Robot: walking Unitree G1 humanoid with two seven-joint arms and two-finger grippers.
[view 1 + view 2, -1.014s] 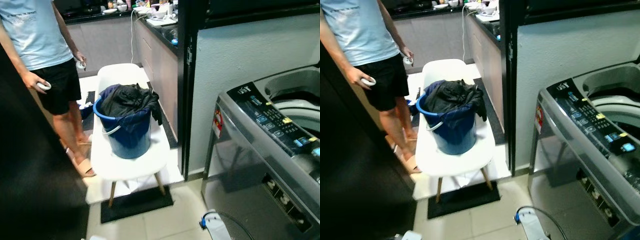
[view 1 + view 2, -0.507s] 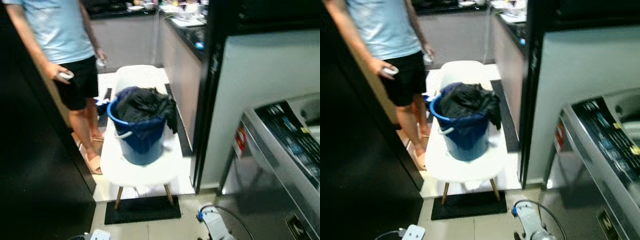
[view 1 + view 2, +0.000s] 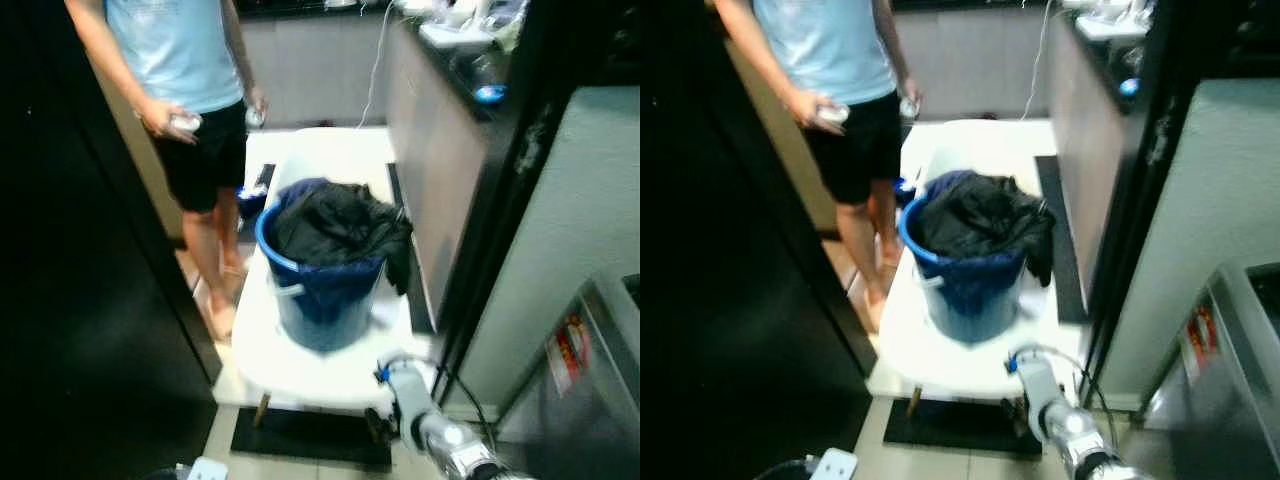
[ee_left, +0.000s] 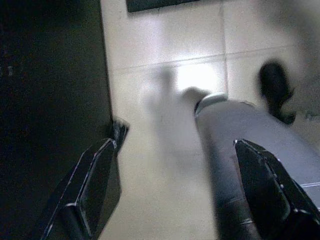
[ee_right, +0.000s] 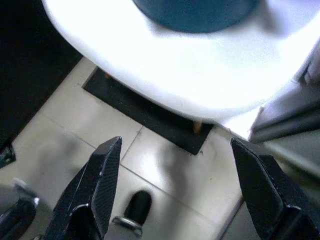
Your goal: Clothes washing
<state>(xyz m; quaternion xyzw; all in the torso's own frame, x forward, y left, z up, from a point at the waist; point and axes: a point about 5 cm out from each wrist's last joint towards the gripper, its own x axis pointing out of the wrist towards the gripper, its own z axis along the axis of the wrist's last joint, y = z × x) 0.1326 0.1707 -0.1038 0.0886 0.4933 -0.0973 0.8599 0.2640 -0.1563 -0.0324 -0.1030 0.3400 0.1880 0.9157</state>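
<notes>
Movement is the main thing: compared with a moment earlier the whole picture has swung, so the robot has turned away from the washing machine (image 3: pixel 600 340), of which only a grey corner remains to the right of the white chair (image 3: pixel 310 365). The things themselves have not moved; the camera has.

Nearest to me, just in front of the chair, the right arm (image 3: pixel 430 425) reaches forward and low. The right gripper (image 5: pixel 175 185) has its two black fingers spread wide apart and holds nothing; under it are the pale floor tiles and the front edge of the chair seat, with the dark mat (image 5: pixel 150 117) below. The left gripper (image 4: pixel 175 190) is also wide open and empty, hanging above the floor to the left of the chair, beside a dark panel.

On the chair seat stands the blue bucket (image 3: pixel 325 295), upright, near the middle. The dark clothes (image 3: pixel 335 225) are heaped in it, and one piece hangs over the rim on the side toward the washing machine.

Behind the chair and to its left stands a person (image 3: pixel 190 90) in a light blue shirt and black shorts, with a small object in each hand. Farther behind the chair is the kitchen counter (image 3: pixel 470 40).

I judge that the robot is now approaching the bucket to pick up the clothes; no cloth is gripped yet, so the loading is not begun.
</notes>
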